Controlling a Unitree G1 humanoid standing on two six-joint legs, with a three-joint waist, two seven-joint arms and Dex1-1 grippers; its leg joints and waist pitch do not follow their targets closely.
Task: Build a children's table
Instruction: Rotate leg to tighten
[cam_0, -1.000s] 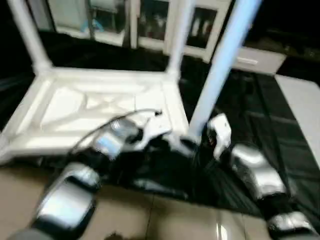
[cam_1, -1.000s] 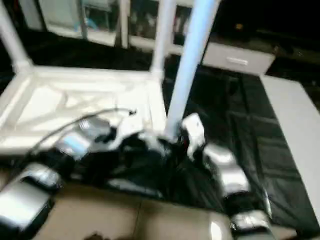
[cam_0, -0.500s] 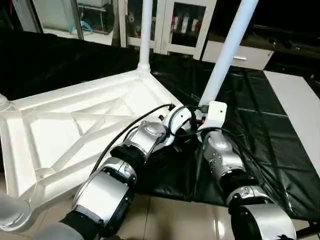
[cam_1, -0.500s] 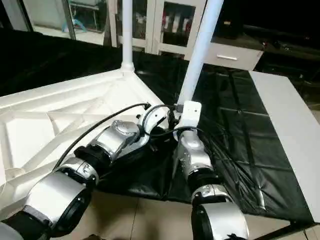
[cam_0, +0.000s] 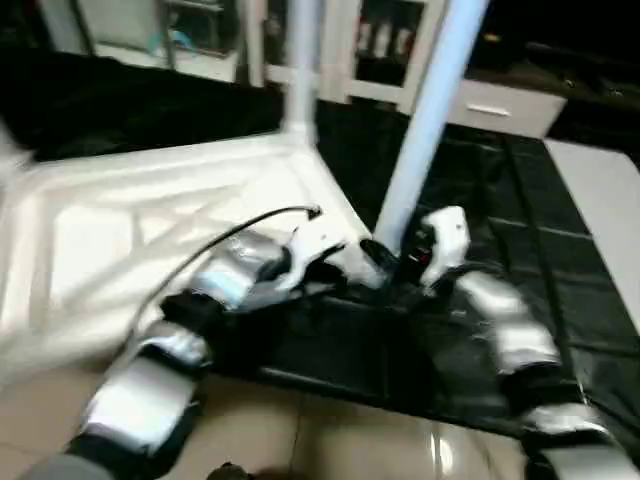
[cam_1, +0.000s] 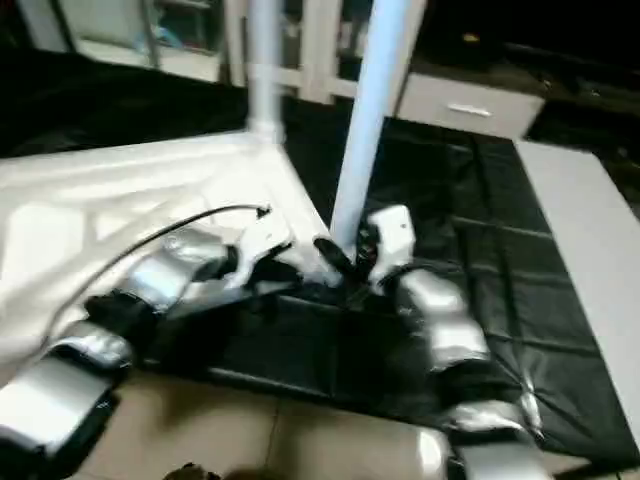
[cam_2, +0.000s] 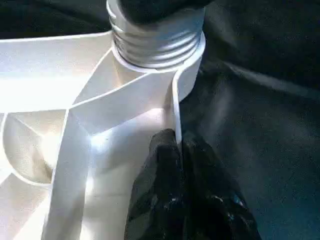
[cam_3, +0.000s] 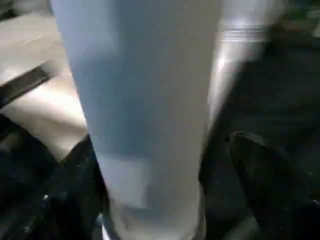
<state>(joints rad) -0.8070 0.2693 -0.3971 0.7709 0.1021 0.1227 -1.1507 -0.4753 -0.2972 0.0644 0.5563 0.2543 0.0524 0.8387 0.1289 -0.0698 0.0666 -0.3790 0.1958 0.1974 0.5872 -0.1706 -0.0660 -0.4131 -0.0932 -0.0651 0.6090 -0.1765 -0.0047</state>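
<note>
**Screwing a leg into the upturned tabletop's near corner**

Since half a second ago the forearms have spread apart and the tabletop has swung squarer in the head view. The white ribbed plastic tabletop (cam_0: 150, 240) lies underside up at centre left on the black crinkled cover (cam_0: 560, 270). The left gripper (cam_2: 176, 145) is pressed together, pinching the thin rim wall beside the threaded corner socket (cam_2: 155, 45). The right gripper (cam_3: 155, 165) has its black fingers (cam_3: 260, 170) spread either side of the smooth, tapered white tubular leg (cam_0: 425, 130), at centre. A second leg (cam_0: 300, 70) stands at the far corner. To do this well, keep the rim pinned, hold the leg upright, regrip low and twist evenly; slick plastic may slip.
</note>
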